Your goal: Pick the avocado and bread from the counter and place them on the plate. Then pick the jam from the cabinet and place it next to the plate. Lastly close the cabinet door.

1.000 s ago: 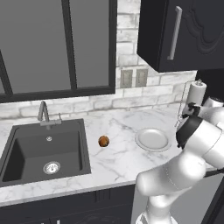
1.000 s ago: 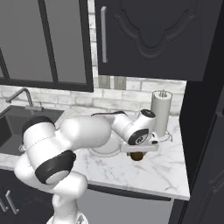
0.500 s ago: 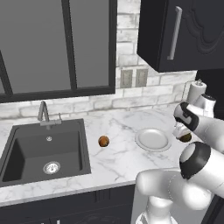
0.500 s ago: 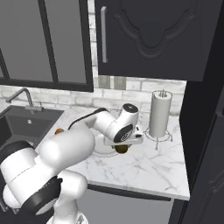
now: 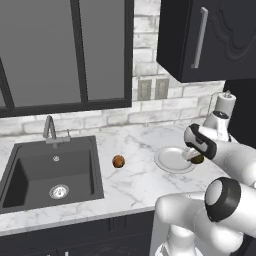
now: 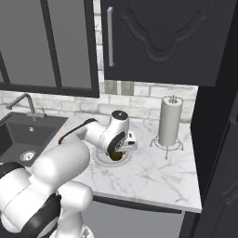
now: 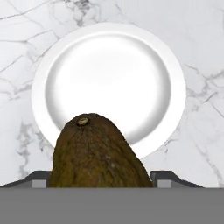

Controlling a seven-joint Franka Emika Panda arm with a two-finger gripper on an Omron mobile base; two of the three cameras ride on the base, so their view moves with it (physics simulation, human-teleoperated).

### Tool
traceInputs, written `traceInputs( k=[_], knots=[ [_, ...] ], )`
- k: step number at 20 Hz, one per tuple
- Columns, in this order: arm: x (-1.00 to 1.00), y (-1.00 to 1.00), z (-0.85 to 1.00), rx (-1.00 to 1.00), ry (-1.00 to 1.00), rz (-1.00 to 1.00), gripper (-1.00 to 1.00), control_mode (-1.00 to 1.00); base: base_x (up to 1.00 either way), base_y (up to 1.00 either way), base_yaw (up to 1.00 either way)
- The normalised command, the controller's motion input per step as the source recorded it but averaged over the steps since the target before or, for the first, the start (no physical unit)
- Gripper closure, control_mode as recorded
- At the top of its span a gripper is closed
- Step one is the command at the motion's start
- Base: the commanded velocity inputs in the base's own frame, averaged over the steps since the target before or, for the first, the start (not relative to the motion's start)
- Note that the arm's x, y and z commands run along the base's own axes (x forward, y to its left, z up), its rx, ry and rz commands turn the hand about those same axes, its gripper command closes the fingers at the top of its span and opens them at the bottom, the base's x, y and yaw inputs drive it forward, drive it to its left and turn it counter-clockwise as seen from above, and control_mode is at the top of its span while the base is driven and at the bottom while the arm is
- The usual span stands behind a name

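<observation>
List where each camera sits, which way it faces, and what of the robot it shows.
Left base view: behind-left, looking down over the counter; arm at lower right, avocado at the plate, bread beside the sink.
Right base view: behind-right; arm at lower left, gripper over the plate.
Hand view: straight down past the held avocado.
All share avocado and plate.

No lettering, label, brand mark, number or sign can be read anywhere in this kitchen scene.
</observation>
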Motion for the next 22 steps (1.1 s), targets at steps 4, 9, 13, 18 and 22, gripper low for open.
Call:
traceInputs(
  k=[4,9,13,18,22],
  knots=[
    [0.48,0.10,0.00,0.00,0.00,0.00,1.00,-1.00,0.00,0.00,0.00],
    [0.41,0.00,0.00,0.00,0.00,0.00,1.00,-1.00,0.00,0.00,0.00],
    [0.24,0.00,-0.06,0.00,0.00,0.00,1.00,-1.00,0.00,0.00,0.00],
    [0.03,0.00,-0.19,0.00,0.00,0.00,1.00,-1.00,0.00,0.00,0.00],
    [0.00,0.00,-0.21,0.00,0.00,0.00,1.00,-1.00,0.00,0.00,0.00]
  ],
)
